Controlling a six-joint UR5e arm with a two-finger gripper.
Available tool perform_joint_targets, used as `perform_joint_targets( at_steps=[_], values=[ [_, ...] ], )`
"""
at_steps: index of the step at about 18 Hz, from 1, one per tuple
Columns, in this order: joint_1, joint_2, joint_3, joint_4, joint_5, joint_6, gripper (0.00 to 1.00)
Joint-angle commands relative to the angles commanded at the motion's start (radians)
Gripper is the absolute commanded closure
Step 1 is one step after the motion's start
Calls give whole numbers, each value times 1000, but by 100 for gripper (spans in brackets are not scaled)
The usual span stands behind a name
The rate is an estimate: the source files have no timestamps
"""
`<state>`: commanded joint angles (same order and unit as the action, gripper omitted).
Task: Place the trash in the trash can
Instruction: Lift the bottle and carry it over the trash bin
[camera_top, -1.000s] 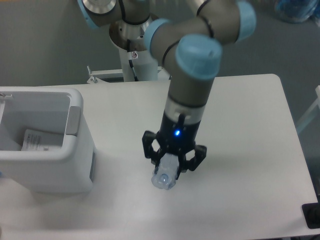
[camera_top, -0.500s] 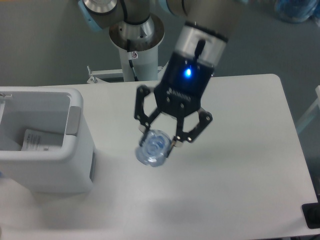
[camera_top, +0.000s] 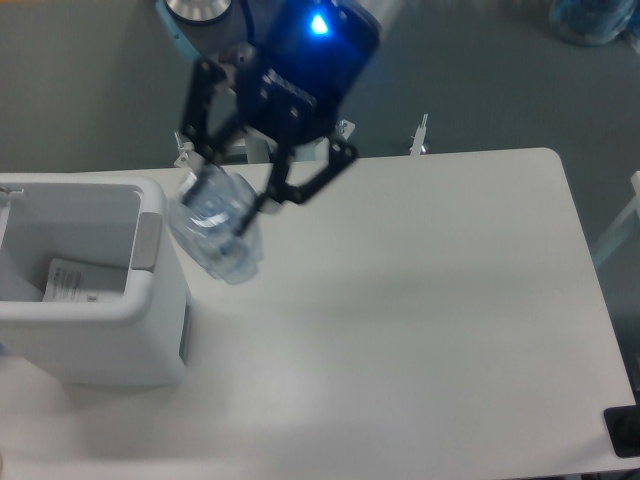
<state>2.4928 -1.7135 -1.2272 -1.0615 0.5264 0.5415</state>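
The bottle is held clenched in the pincer, lifted above the desk just beside the bin. It should be carried fully past the rim before release; the packet lies inside.

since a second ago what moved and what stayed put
The gripper, shut on the bottle, lifted it higher and carried it left, to just beside the trash can. The packet stayed inside the can.
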Motion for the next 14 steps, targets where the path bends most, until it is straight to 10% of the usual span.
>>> perform_joint_targets(
  at_steps=[14],
  values=[
    [-141, -32, -112, 12, -78, 11, 76]
  ],
)
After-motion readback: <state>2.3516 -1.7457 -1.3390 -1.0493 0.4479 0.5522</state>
